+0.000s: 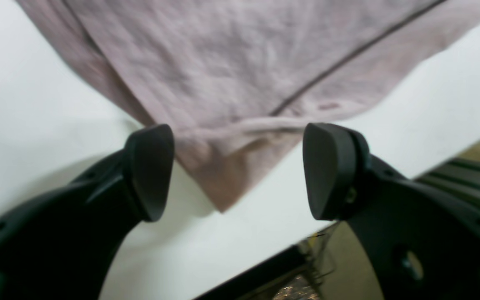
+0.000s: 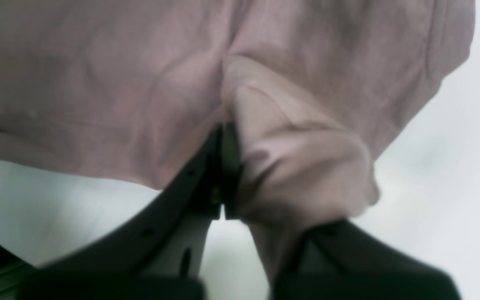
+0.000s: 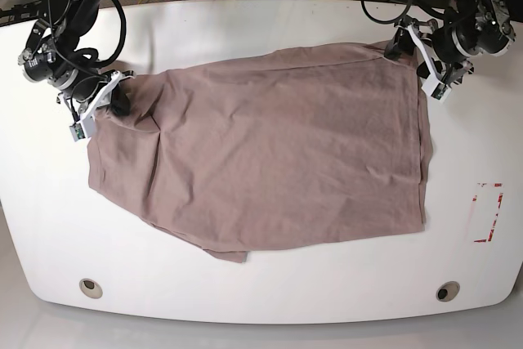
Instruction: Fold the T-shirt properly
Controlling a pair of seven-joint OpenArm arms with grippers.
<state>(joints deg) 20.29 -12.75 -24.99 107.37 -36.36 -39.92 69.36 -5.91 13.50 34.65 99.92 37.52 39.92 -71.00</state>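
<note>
- My right fingers (image 2: 227,166) are clamped on a bunch of the T-shirt (image 3: 270,161); cloth hides one of them.
- My left fingers (image 1: 240,171) gape wide, holding nothing, apparently just clear of its corner.
- One T-shirt, mid-counter (image 3: 270,304); right fingers at 9 o'clock, left at 2.

The right end effector (image 2: 227,166) sits at the left of the base view, its arm reaching down from the far left corner, with its black fingers (image 2: 190,183) pressed together on a pinched bunch of the T-shirt (image 3: 278,153). The left end effector (image 1: 238,171) sits at the right of the base view by the cloth's far corner. Its two dark pads (image 1: 150,171) stand wide apart with nothing gripped between them.
</note>
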